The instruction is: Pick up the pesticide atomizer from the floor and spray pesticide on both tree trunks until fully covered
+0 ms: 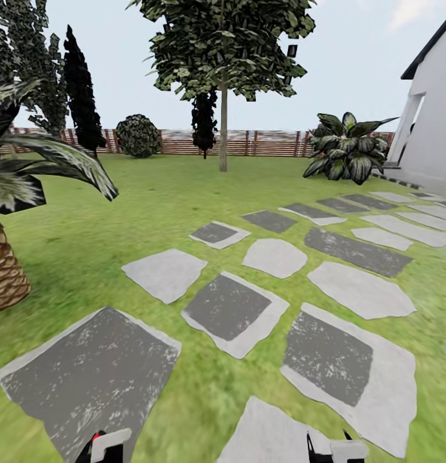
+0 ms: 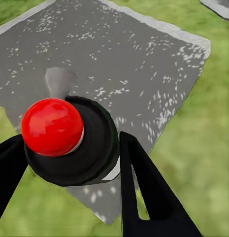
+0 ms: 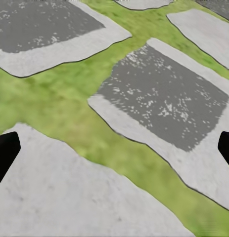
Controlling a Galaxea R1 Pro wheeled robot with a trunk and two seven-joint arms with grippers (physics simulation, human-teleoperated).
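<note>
Left end effector [image 2: 69,163]: gripped the pesticide atomizer [image 2: 69,140], red cap up, at lower left of the head view.
Right end effector [image 3: 114,148]: fingers spread wide, empty, above the paving stones [image 3: 163,98].
Tree [image 1: 223,128]: stood well apart, upper centre, before the fence [image 1: 261,143].
Risk: jolting across the lawn [image 1: 152,193] could loosen the bottle; spraying from afar would miss the trunk.

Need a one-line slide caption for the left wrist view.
Left gripper clasping the pesticide atomizer, red cap up, above a grey paving stone.
</note>
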